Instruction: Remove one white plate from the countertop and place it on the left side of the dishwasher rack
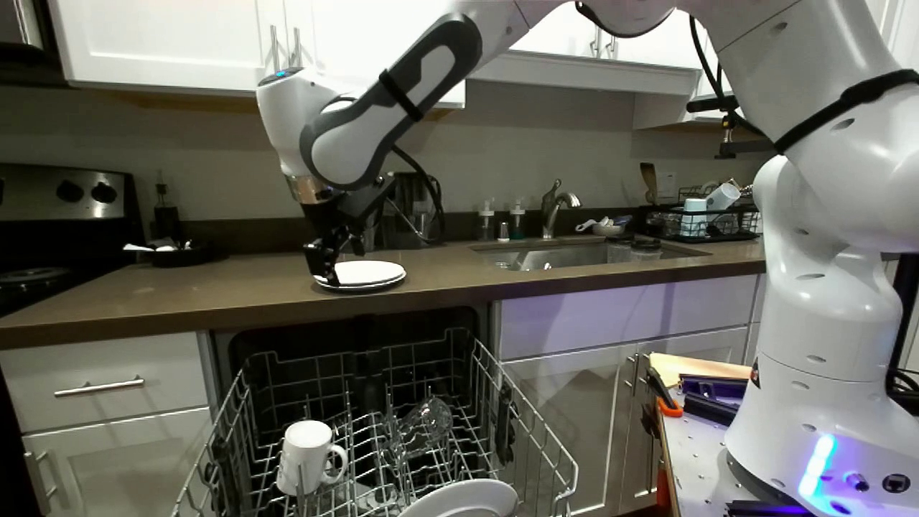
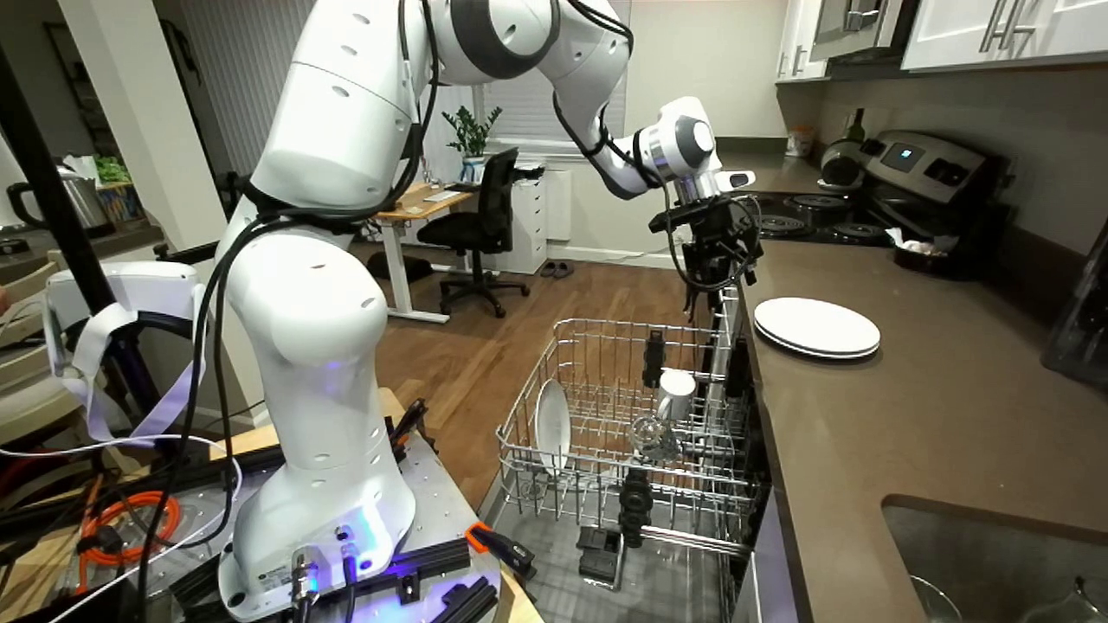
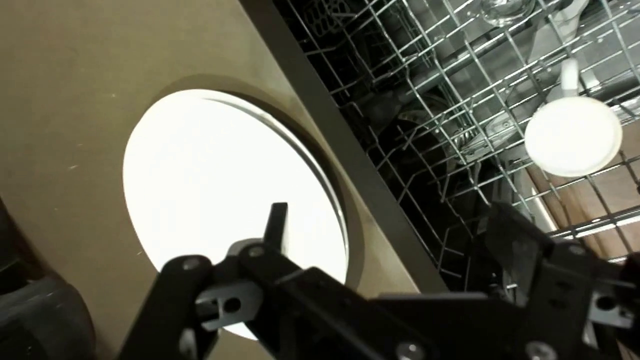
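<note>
White plates lie stacked on the brown countertop (image 1: 179, 296) near its front edge. The top white plate (image 1: 367, 271) also shows in an exterior view (image 2: 818, 324) and fills much of the wrist view (image 3: 210, 175). A second plate's rim shows just under it. My gripper (image 3: 390, 207) is open and empty. In the wrist view one finger is over the plate and the other is past the counter edge, over the rack. The gripper also shows in both exterior views (image 1: 337, 264) (image 2: 718, 298). The wire dishwasher rack (image 2: 623, 324) is pulled out below the counter.
The rack holds a white mug (image 1: 305, 452), a clear glass (image 1: 431, 424) and an upright white plate (image 2: 552, 426). A sink (image 1: 574, 255) is set into the counter. A black stove (image 2: 814, 212) stands at the counter's far end. A dark pan (image 2: 926, 257) sits near the wall.
</note>
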